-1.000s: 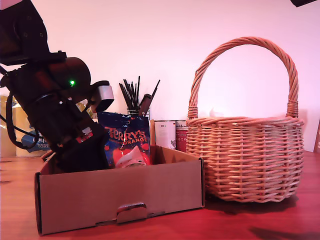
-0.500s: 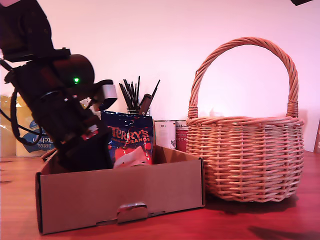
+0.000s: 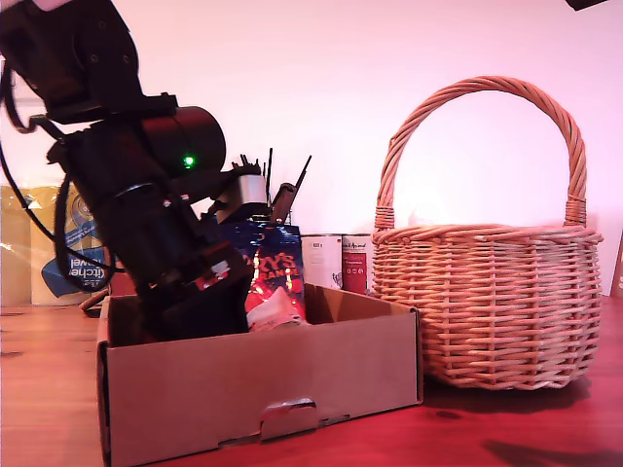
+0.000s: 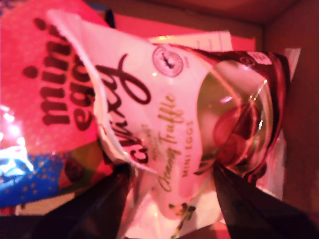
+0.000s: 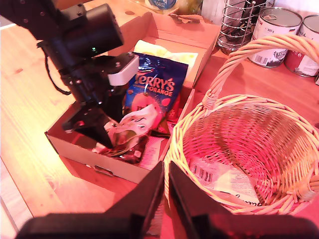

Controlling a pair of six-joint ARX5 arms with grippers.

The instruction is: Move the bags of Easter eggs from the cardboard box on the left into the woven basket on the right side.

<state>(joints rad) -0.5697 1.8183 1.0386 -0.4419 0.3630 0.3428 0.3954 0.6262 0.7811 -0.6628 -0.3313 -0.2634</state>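
The cardboard box (image 3: 263,389) (image 5: 75,144) stands at the exterior view's left, touching the woven basket (image 3: 487,302) (image 5: 239,129) at that view's right. My first gripper (image 4: 172,199) (image 3: 229,302) (image 5: 107,132) reaches down into the box, shut on a white Galaxy bag of Easter eggs (image 4: 164,124) (image 5: 130,128) (image 3: 277,306). A dark blue Terry's bag (image 3: 273,263) (image 5: 157,89) leans upright behind it. One pale pouch (image 5: 224,181) lies on the basket's floor. My second gripper (image 5: 166,174) hovers above the basket's rim beside the box, shut and empty.
Behind the box stand two tins (image 3: 336,261) (image 5: 274,30) and a wire holder of dark utensils (image 3: 263,185) (image 5: 239,22). A yellow kitchen towel pack (image 3: 39,253) sits at the exterior view's far left. Something pale yellow (image 5: 159,52) lies in the box's rear.
My first arm has swung toward the exterior view's right. The box and the basket have both slid that way with it, and the Terry's bag has shifted and turned.
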